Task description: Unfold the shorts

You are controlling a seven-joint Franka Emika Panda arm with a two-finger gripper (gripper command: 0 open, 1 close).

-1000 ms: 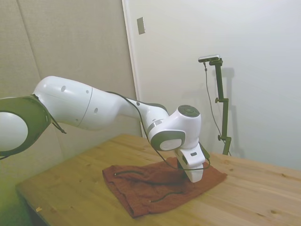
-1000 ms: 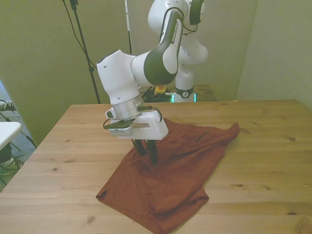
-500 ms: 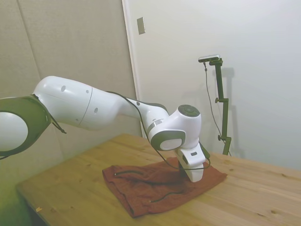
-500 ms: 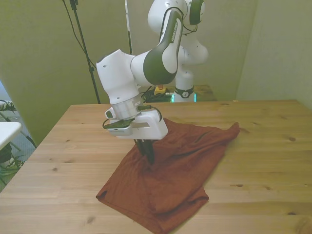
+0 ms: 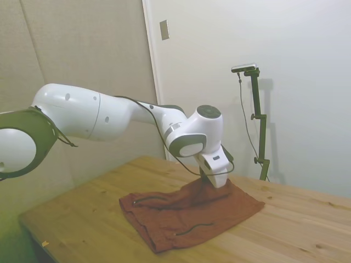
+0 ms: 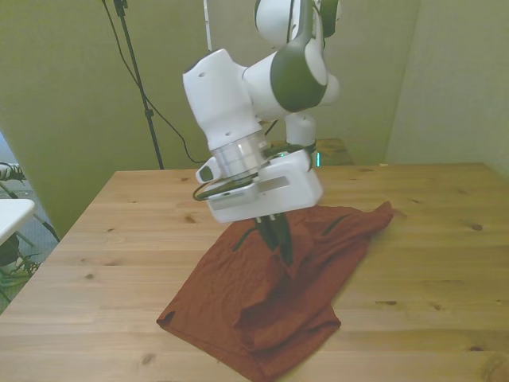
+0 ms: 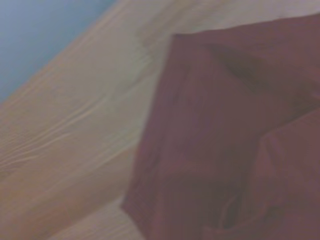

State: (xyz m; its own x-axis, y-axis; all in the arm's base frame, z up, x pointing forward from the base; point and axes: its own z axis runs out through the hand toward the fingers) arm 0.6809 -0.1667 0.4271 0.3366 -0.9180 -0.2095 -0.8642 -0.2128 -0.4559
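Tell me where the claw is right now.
In the front view the claw sits mid-table, shut on a raised fold of the shorts, lifting it above the wooden table.

A light wooden plank bench (image 6: 119, 239) with visible grain and knots carries a single thing: rust-brown soft fabric shorts (image 6: 238, 306) lying near its middle. Most of the cloth rests flat on the boards, spreading toward the near edge in the front view, while a fold near its centre is lifted into a peak. Thin dark drawstring cords (image 5: 193, 227) trail across the fabric.
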